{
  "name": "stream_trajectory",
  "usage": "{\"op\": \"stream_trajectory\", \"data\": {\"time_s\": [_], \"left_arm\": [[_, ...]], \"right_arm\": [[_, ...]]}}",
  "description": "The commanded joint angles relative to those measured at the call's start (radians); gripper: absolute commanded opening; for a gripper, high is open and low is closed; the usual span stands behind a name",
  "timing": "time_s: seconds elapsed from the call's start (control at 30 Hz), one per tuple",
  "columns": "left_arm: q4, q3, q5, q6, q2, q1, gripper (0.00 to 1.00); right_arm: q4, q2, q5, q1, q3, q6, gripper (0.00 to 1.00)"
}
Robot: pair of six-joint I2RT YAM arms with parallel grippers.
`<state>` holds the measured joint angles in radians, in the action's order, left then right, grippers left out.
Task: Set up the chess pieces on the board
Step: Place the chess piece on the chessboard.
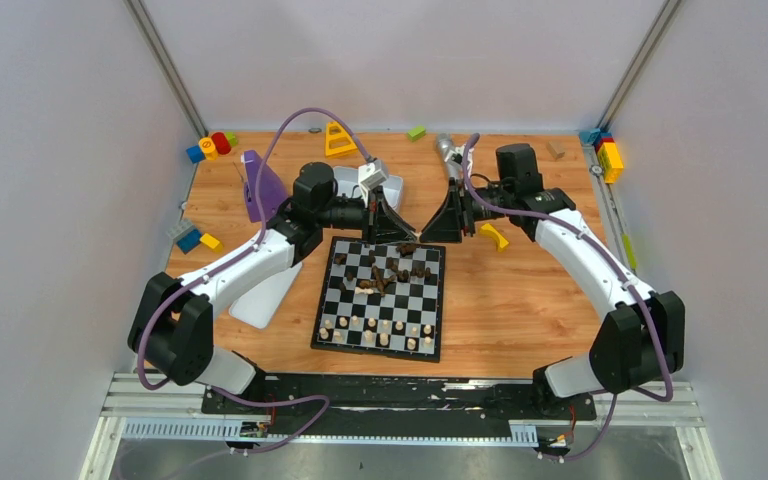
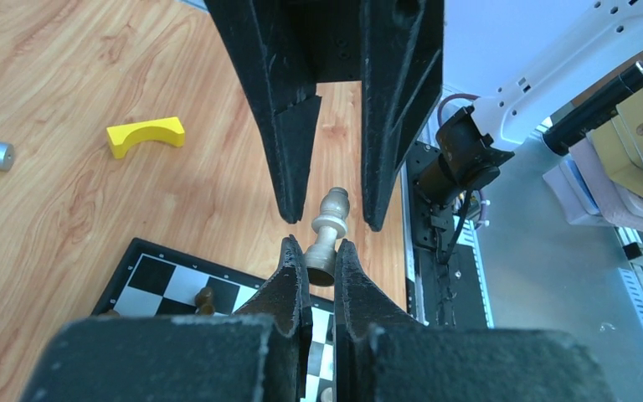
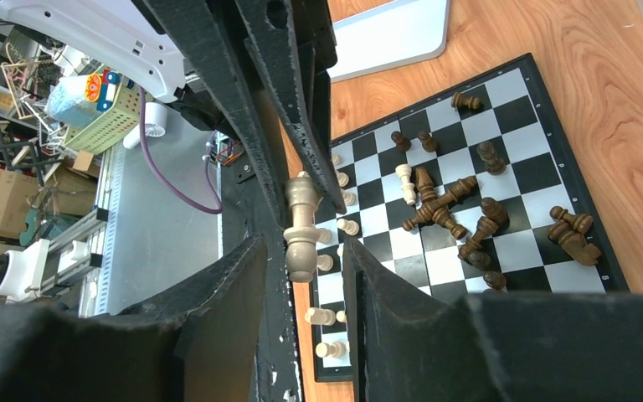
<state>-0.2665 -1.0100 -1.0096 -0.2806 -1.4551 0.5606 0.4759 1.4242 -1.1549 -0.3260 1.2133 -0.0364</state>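
Within left tool [image 2: 318, 245], pale piece [image 2: 331, 219] sits clamped.

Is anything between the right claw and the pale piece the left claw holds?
Nothing visible. The pale piece sits in the open gap of the right claw, a finger either side, not touching; the left claw pinches one end.

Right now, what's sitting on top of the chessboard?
Dark brown pieces lie jumbled across the far half; pale pieces stand along the near rows. The left tool and right tool hide some far-edge squares of the board.
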Motion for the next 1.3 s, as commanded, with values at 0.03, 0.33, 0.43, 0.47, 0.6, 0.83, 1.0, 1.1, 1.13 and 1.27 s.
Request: {"op": "stream_trajectory", "data": {"time_s": [0.03,0.33,0.43,0.47,0.6,0.83,1.0,1.1,1.13,1.27], "left_arm": [[-0.063,0.009,-0.009,-0.02,0.006,-0.004,0.0],[-0.067,0.02,-0.005,-0.013,0.011,-0.004,0.0],[-0.024,0.019,0.009,0.041,0.021,-0.004,0.13],[0.02,0.014,0.014,0.088,0.028,-0.005,0.24],[0.196,-0.013,0.062,0.253,0.062,-0.02,0.53],[0.453,-0.032,0.152,0.44,0.176,-0.19,0.99],[0.574,-0.043,0.234,0.485,0.297,-0.332,1.0],[0.675,-0.07,0.329,0.501,0.347,-0.39,1.0],[0.694,-0.078,0.386,0.505,0.368,-0.402,1.0],[0.828,-0.13,0.503,0.51,0.396,-0.429,1.0]], "right_arm": [[-0.039,0.015,-0.04,-0.003,-0.001,0.003,0.38],[-0.039,0.007,-0.048,-0.002,-0.001,-0.001,0.09],[-0.037,-0.01,-0.033,-0.003,-0.003,-0.009,0.0],[-0.035,-0.017,-0.026,-0.003,-0.003,-0.013,0.0],[0.037,-0.032,0.032,-0.004,0.023,-0.074,0.0],[0.318,-0.014,0.245,-0.094,0.116,-0.28,0.0],[0.497,0.03,0.473,-0.272,0.202,-0.412,0.0],[0.588,0.081,0.608,-0.389,0.249,-0.467,0.0],[0.615,0.102,0.647,-0.426,0.263,-0.482,0.0],[0.682,0.185,0.768,-0.55,0.297,-0.522,0.0]]}}
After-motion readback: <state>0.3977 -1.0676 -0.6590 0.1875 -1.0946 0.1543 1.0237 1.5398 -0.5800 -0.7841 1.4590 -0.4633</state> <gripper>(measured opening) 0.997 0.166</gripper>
